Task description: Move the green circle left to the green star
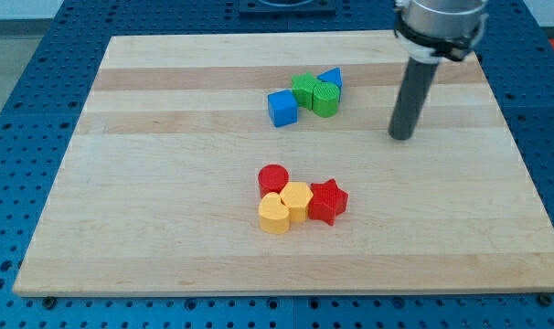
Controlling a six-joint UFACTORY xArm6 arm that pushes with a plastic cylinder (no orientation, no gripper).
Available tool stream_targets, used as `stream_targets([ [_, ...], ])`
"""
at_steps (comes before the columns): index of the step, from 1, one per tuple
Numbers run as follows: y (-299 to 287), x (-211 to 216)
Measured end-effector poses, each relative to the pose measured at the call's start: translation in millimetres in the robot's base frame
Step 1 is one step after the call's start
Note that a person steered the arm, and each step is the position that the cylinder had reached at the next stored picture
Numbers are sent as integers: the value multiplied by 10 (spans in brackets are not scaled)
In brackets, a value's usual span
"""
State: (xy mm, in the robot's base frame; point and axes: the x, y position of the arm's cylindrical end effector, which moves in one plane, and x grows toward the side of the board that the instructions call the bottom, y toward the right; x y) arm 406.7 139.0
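Observation:
The green circle [325, 97] sits near the view's top centre of the wooden board [167, 183]. It touches the green star [305, 90], which lies just to its left. A blue block [332, 79] is behind them and a blue cube [282, 108] is at their lower left. My tip [401, 137] rests on the board to the right of the green circle, about a block's width or more away, touching no block.
A second cluster lies lower on the board: a red circle [273, 178], a yellow heart [274, 215], a yellow block [297, 199] and a red star [328, 202]. The board lies on a blue perforated table [21, 82].

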Motion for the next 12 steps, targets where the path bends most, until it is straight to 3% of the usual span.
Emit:
stream_targets([
  [2,-470,-397],
  [8,-2180,-1022],
  [10,-1477,-921],
  [12,-1514,-506],
])
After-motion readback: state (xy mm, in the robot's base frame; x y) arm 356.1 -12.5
